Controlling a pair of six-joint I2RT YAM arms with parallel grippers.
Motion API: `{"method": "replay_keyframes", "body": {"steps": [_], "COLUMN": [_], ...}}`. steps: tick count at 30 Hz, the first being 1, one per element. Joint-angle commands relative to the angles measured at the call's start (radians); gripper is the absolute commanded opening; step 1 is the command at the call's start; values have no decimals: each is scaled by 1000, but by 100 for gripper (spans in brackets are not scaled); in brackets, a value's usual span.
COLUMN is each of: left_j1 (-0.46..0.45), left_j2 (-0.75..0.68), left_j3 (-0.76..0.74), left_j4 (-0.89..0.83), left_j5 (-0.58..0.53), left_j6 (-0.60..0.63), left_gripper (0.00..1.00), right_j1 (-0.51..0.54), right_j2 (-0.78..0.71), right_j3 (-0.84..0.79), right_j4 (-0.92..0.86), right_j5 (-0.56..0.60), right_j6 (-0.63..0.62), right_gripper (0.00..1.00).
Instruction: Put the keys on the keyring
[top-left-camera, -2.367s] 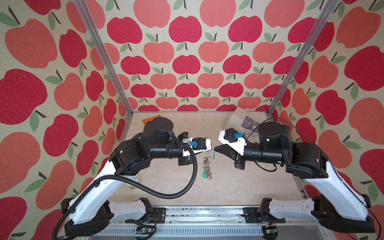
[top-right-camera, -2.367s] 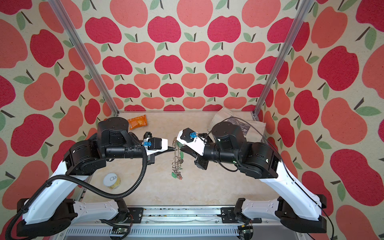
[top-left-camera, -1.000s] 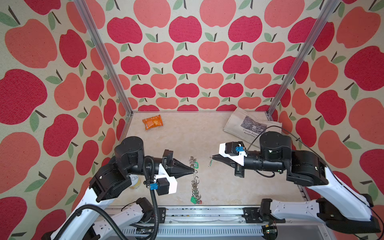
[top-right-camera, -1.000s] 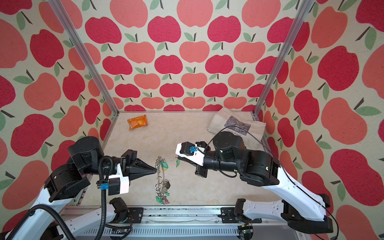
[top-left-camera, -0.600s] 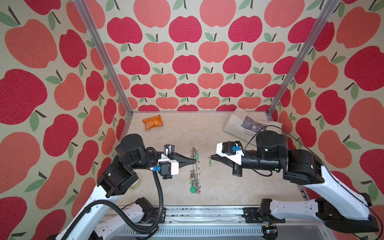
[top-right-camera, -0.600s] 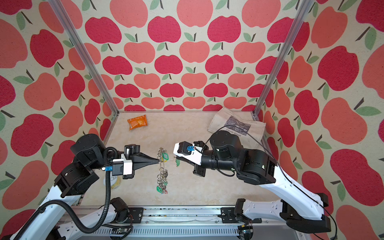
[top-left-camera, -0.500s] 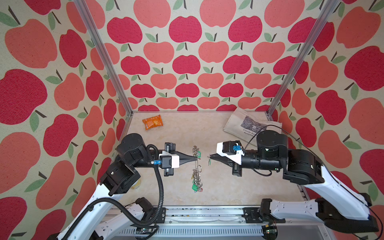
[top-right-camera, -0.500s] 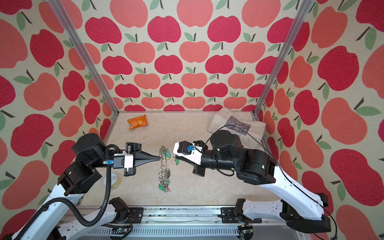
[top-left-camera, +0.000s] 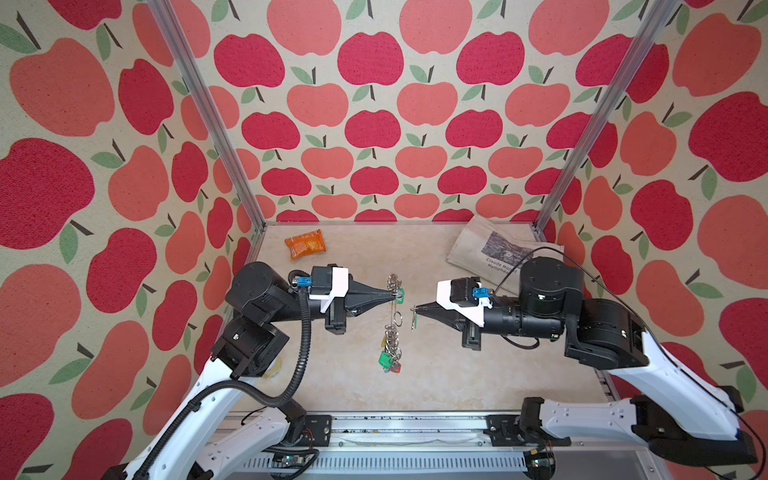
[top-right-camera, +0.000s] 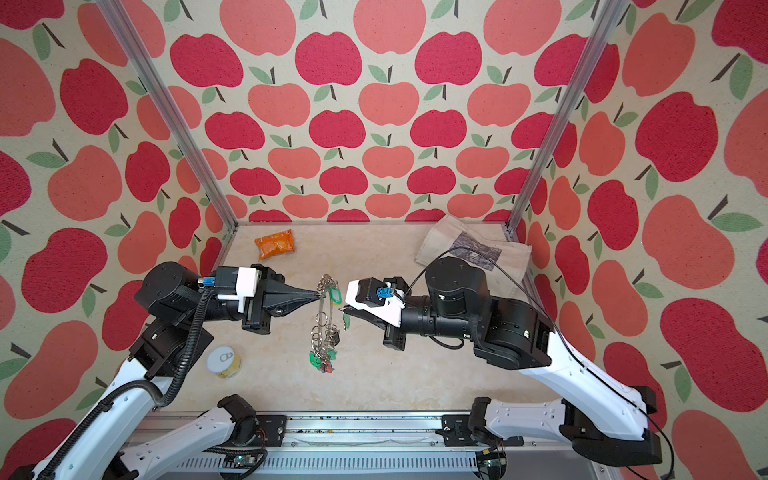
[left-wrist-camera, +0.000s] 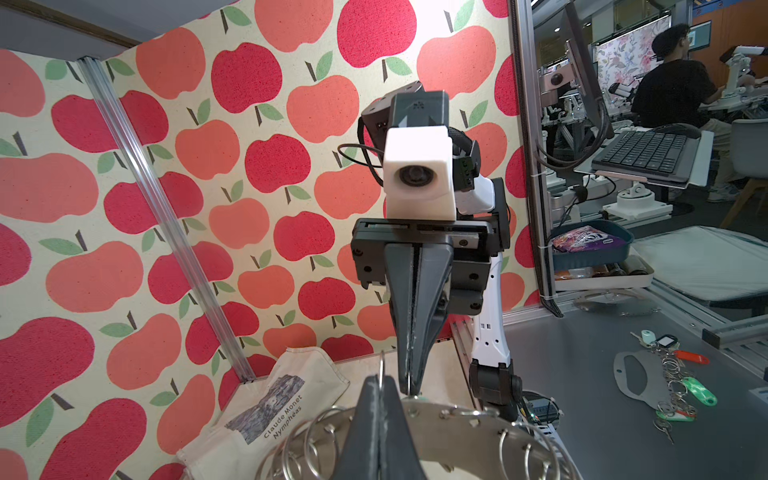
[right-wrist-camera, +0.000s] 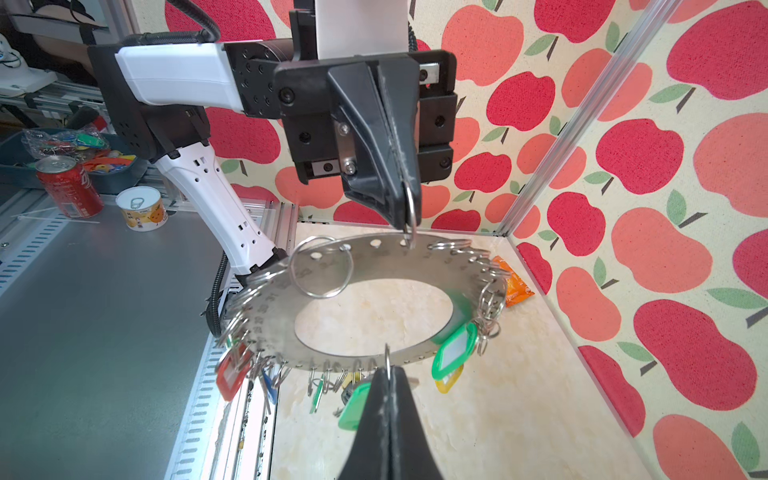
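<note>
Left gripper (top-left-camera: 392, 296): jaws fully closed, pinching one wire ring (right-wrist-camera: 410, 208) on the rim of the keyring (right-wrist-camera: 274, 307). Right gripper (top-left-camera: 417, 309): jaws likewise closed, nipping the thin ring of a single green-tagged key (top-left-camera: 414, 321), whose tag hangs below the tips. The two sets of tips face each other over the middle of the floor (top-left-camera: 436, 374), near but apart.

Keyring: suspended from that one ring and, as far as can be told, off the floor. In both top views it hangs edge-on between the grippers. Judged purpose: a hold on a rim ring leaves the disc unobstructed and turns its face and rim holes toward the opposite arm, as the right wrist view shows.

Keys (top-left-camera: 388, 361): those already fitted carry green, red, blue and yellow tags. They dangle from the low part of the rim, drawn there by their own weight.

Loose key: gripped by its ring rather than its tag, presumably so the ring can be offered to the disc. Not yet attached. Its alignment with any rim hole cannot be confirmed, as the ring is too thin to judge.
</note>
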Motion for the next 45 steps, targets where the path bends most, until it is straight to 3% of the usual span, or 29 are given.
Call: {"method": "replay_keyframes", "body": {"steps": [1,10,19,32,40,45], "left_j1": [35,92,99,100,103,105], "left_j2": [12,58,63,83,92,94], "left_j3": [-33,-95,-136,-157,-153,-151], "left_j4": [218,458,532,595,595,603], "left_j5": [67,119,106,170,192,199], "left_j6": [-180,-396,-424,-457,-446,-451], "left_gripper": [0,0,0,0,0,0], "right_j1": [-4,-5,-13,-74,-86,-88], "right_j2": [-10,-20,-28,-28,-9,-2], "right_j3": [13,-14,-71,-98,-76,-63], "right_j4": [57,132,233,261,210,189], "right_j5": [-8,49,150,70,-70,-93], "right_j6": [11,8,36,71,73,76], "right_gripper": [0,0,0,0,0,0]}}
